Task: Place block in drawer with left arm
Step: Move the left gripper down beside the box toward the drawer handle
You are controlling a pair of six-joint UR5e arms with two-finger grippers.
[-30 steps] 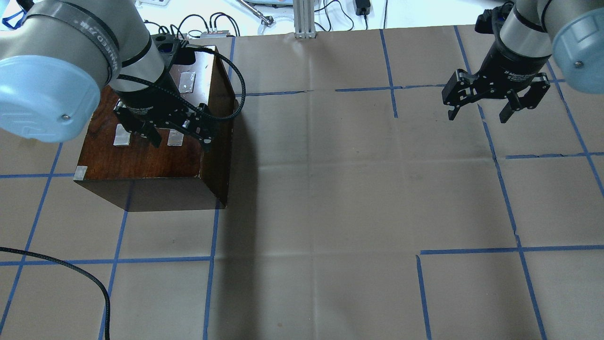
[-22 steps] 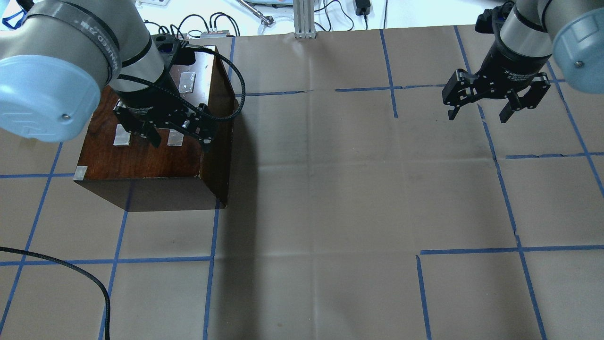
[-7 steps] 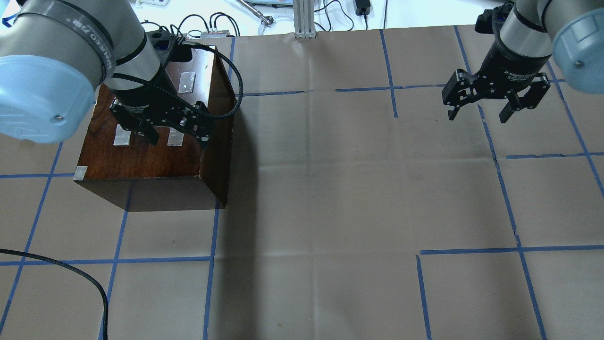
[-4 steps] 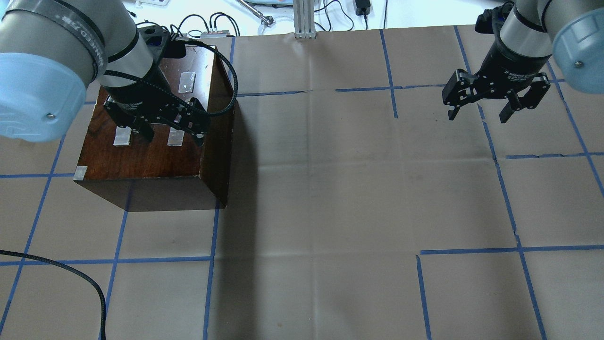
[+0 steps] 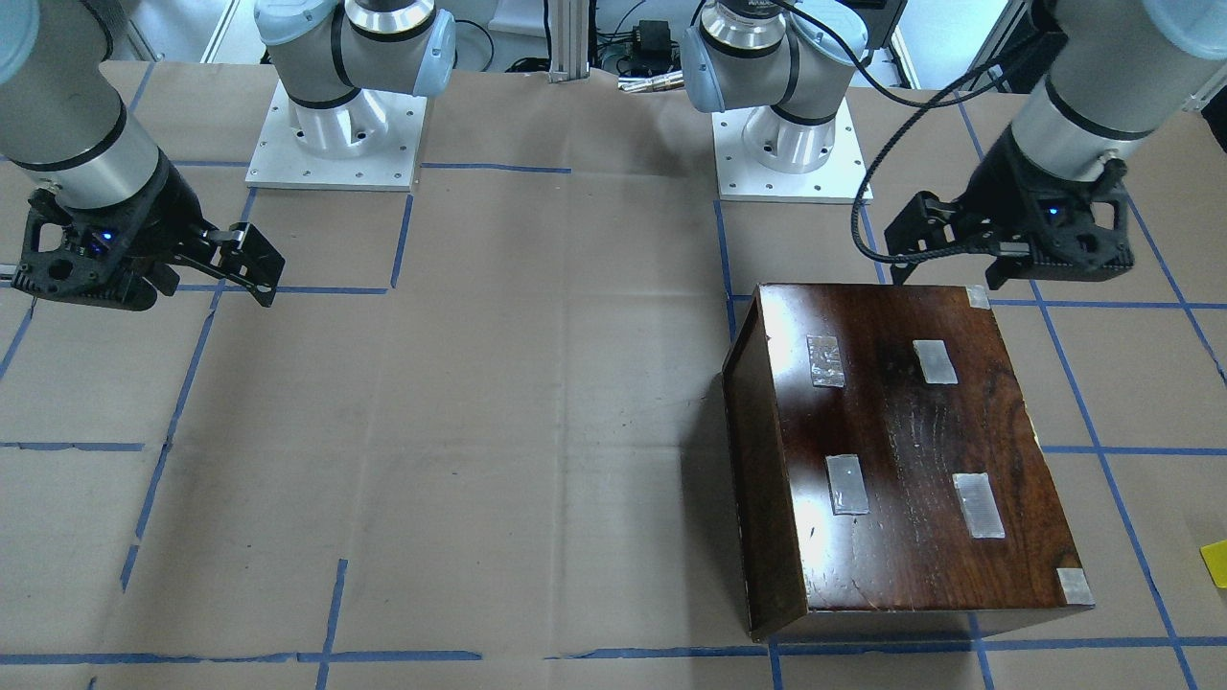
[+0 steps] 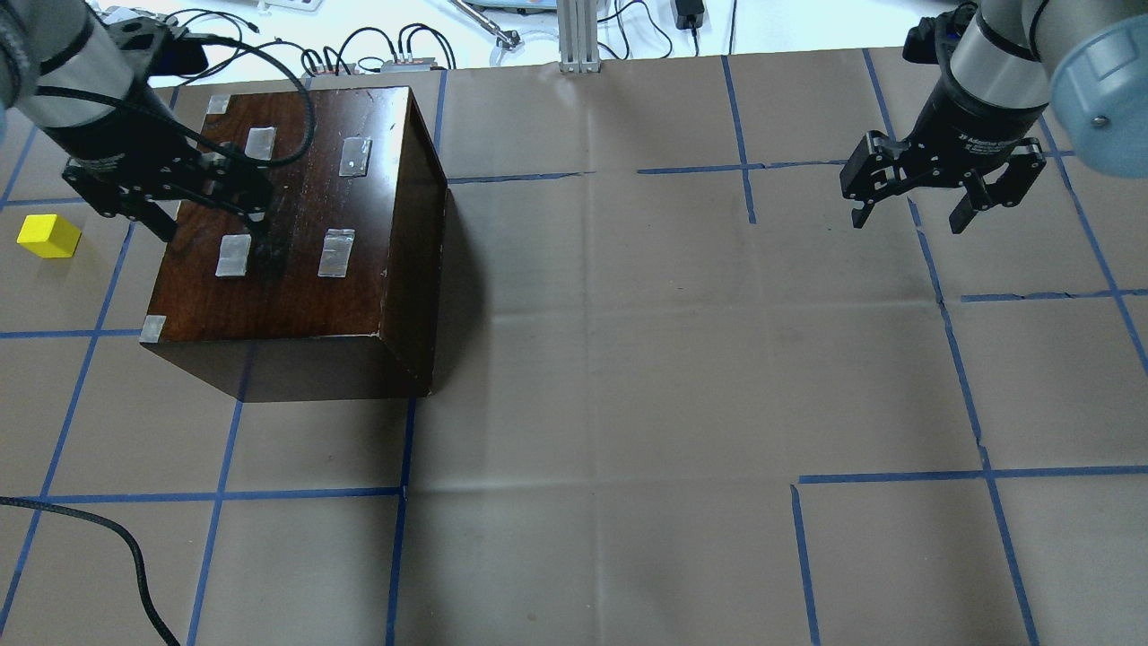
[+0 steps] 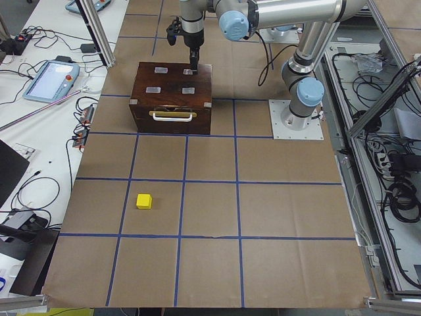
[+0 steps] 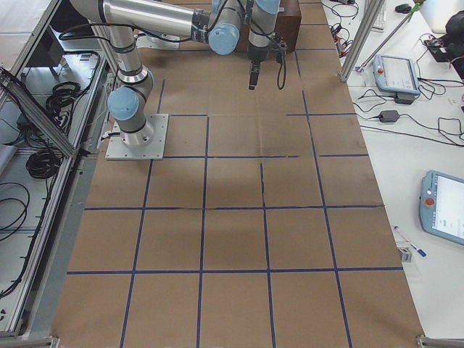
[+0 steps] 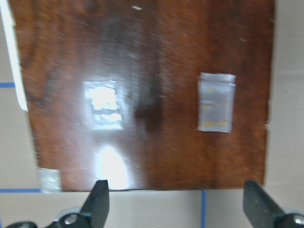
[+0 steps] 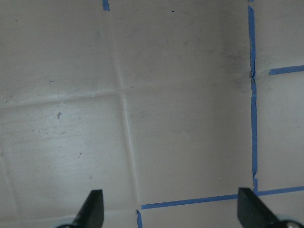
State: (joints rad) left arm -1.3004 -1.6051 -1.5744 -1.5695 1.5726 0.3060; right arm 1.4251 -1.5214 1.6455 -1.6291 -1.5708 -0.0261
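Note:
The yellow block [image 6: 49, 236] lies on the paper to the left of the dark wooden box [image 6: 296, 242], apart from it; it also shows in the exterior left view [image 7: 144, 201] and at the front-facing view's right edge [image 5: 1215, 563]. The drawer front [image 7: 172, 117] with its pull sits flush in the box, closed. My left gripper [image 6: 211, 220] is open and empty, hovering over the box top's far left part [image 9: 156, 95]. My right gripper [image 6: 910, 215] is open and empty above bare paper at the far right.
Tape patches [image 6: 335, 252] dot the box top. A black cable [image 6: 134, 556] lies at the front left of the table. Blue tape lines grid the brown paper. Cables and a metal post [image 6: 578, 36] sit beyond the back edge.
My left arm has swung left and back over the box top, still open. This uncovers the yellow block left of the box. The right arm has not moved.

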